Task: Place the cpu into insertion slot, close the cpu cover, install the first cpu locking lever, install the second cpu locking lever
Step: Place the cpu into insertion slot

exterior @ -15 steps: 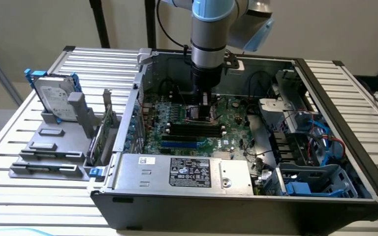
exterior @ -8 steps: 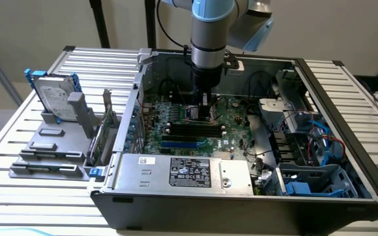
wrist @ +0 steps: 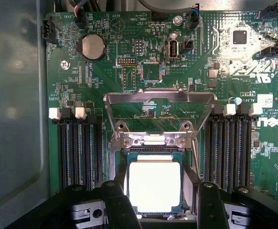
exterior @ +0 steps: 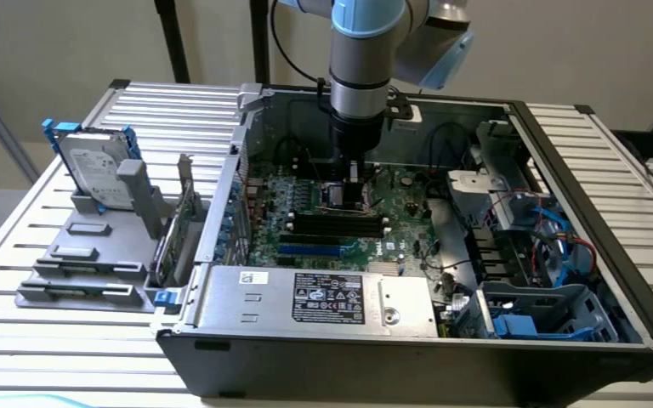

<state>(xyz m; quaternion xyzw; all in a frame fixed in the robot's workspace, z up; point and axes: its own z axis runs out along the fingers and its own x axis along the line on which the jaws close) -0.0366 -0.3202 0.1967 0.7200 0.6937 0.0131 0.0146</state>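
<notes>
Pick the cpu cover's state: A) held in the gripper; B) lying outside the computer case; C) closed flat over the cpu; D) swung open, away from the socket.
D: the cpu cover is hinged back over bare board, leaving the cpu uncovered.

Arm (exterior: 360, 59) vertical; claw (wrist: 161, 191) downward, fingers (wrist: 116, 202) spread.

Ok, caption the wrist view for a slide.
Open tool straddles the cpu lying in the insertion slot, cpu cover standing open.
</notes>
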